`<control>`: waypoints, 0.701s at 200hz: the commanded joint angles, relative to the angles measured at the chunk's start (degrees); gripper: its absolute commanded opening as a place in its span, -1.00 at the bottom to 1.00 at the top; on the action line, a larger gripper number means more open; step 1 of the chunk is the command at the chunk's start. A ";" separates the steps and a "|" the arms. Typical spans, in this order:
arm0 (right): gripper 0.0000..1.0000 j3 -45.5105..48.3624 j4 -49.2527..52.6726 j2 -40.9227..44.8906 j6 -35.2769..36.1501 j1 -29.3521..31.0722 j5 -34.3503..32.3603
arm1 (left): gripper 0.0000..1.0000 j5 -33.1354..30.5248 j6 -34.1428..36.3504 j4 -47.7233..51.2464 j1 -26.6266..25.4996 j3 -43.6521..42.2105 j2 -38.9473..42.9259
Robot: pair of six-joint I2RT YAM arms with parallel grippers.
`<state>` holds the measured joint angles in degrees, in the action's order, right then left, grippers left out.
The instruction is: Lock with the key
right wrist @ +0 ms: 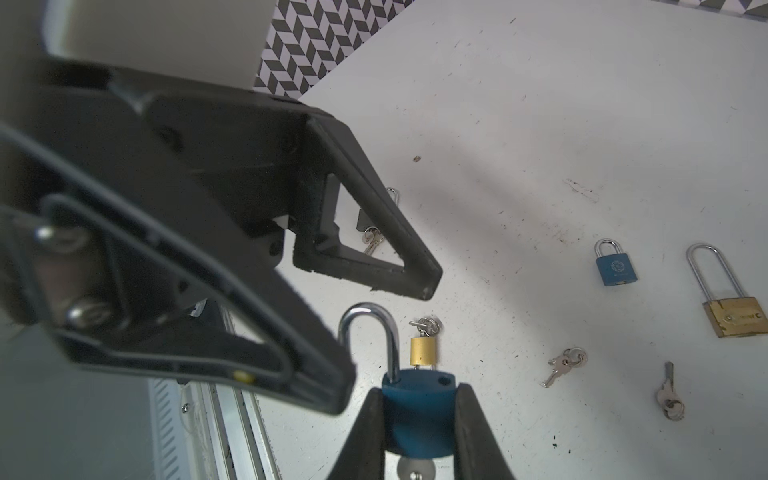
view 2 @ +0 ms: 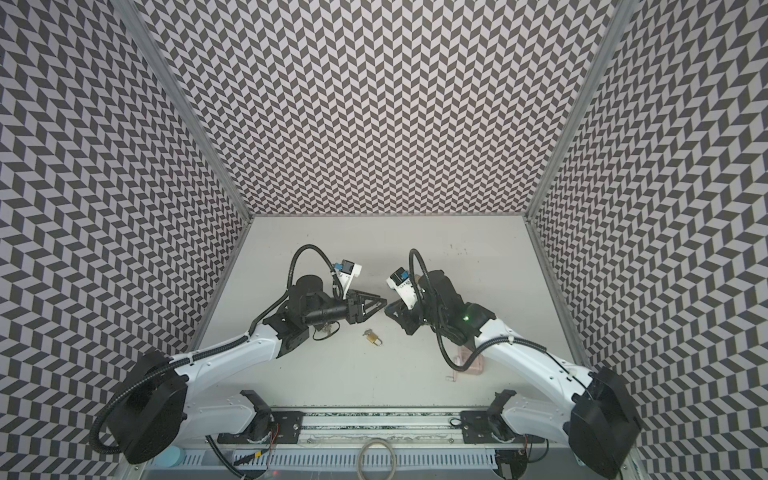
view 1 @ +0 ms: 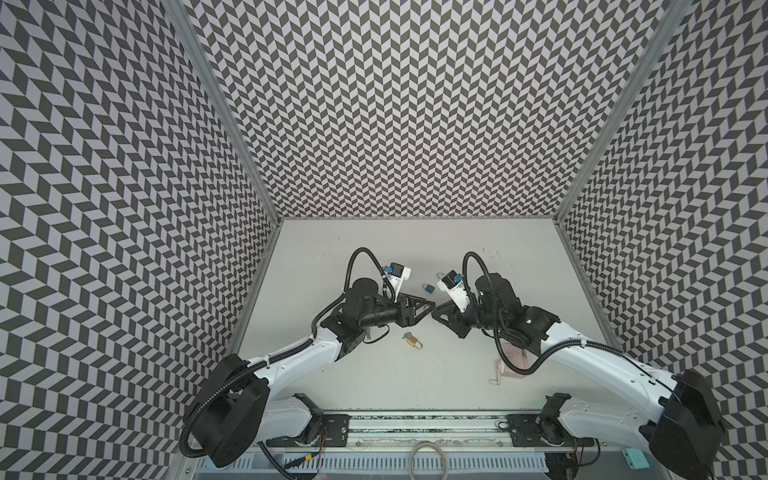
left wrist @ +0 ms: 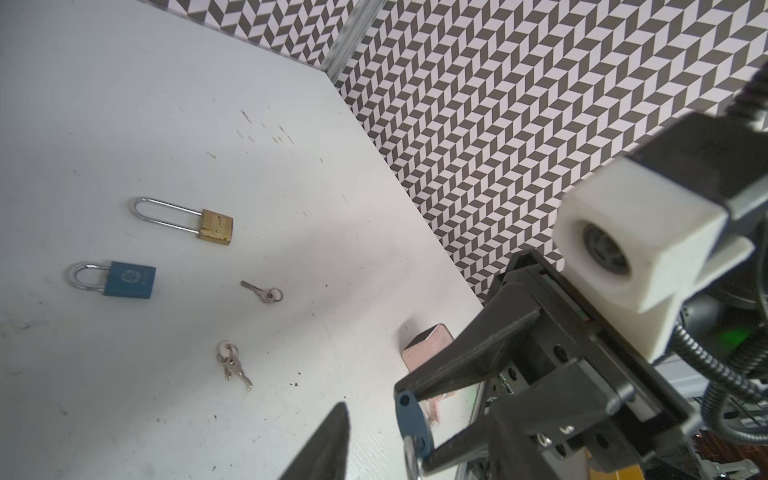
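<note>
The right gripper is clenching the smooth, rounded blue body of the padlock between its matte black fingers, above the table. The shiny steel shackle is standing open, with one end out of its hole. A silver key is sticking out of the bottom of the body. The left gripper is keeping its triangular jaws apart on either side of the shackle; I cannot tell if they are touching it. A small brass padlock is lying below on the scratched white table.

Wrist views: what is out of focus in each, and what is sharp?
Right wrist view: the close-up black fingers are soft, the small blue padlock crisp; left wrist view: the near finger tip blurs, the brass padlock is sharp.
</note>
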<state>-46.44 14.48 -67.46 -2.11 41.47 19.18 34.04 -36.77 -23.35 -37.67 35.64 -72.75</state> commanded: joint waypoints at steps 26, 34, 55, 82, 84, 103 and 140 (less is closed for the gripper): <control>-0.83 0.39 -3.93 2.21 1.05 0.80 -0.19 | -0.51 1.89 -0.16 -2.64 0.15 0.32 -0.37; -0.83 0.38 -3.94 2.25 1.05 0.80 -0.35 | -0.55 1.85 -0.14 -2.49 0.15 0.32 -0.46; -0.83 0.29 -3.71 2.31 1.10 0.80 -0.50 | -0.63 1.72 -0.01 -2.13 0.14 0.58 -0.64; -0.85 0.45 -4.01 3.01 0.90 0.80 -0.75 | -0.52 1.56 0.03 -1.93 0.15 0.58 -0.71; -0.85 0.46 -4.00 3.03 0.93 0.80 -0.75 | -0.51 1.62 -0.01 -1.91 0.14 0.60 -0.70; -0.85 0.47 -4.16 3.29 0.80 0.80 -0.75 | -0.53 1.67 0.02 -1.91 0.10 0.70 -0.64; -0.86 0.73 -4.55 3.83 0.54 0.80 -1.10 | -0.74 1.68 0.12 -1.70 -0.21 0.68 -0.65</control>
<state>-46.22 13.78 -65.30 -1.91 41.95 18.65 35.38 -36.97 -24.40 -37.74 35.64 -73.10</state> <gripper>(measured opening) 0.230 0.160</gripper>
